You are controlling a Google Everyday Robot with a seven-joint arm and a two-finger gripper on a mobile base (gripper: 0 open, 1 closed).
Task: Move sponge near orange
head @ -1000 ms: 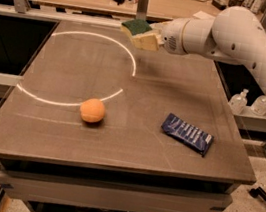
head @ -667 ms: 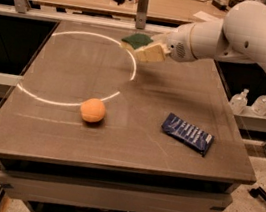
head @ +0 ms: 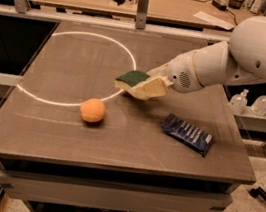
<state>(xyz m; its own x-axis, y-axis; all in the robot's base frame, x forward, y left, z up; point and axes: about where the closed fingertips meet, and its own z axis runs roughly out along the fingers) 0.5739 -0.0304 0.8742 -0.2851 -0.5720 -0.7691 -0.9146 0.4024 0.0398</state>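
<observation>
Update: hand (head: 152, 87) is clamped on the sponge (head: 137, 81), green side up, yellow foam gripped from the right. A second ago the sponge was at the far edge of the worktop (head: 115, 150), above the top of the white ring (head: 63, 35). It has since come steadily toward the near side and is now over the ring's near-right arc, which puts it much closer to the orange (head: 92, 110).

Orange hasn't moved: it sits just outside the ring, near-left of the sponge. Packet (head: 187, 134) also hasn't moved, right of the orange and below the arm (head: 243, 55).

The sponge looks to be still off the surface, tilted slightly, not touching anything but the hand. It's near the orange, with a clear gap.

Read: transport is most of the way done, placement not yet. My guess is a short carry further down-left, then lower and release. Main risk is overshooting and nudging the orange, which would roll. Coming down on the right side of it keeps the packet clear too.
</observation>
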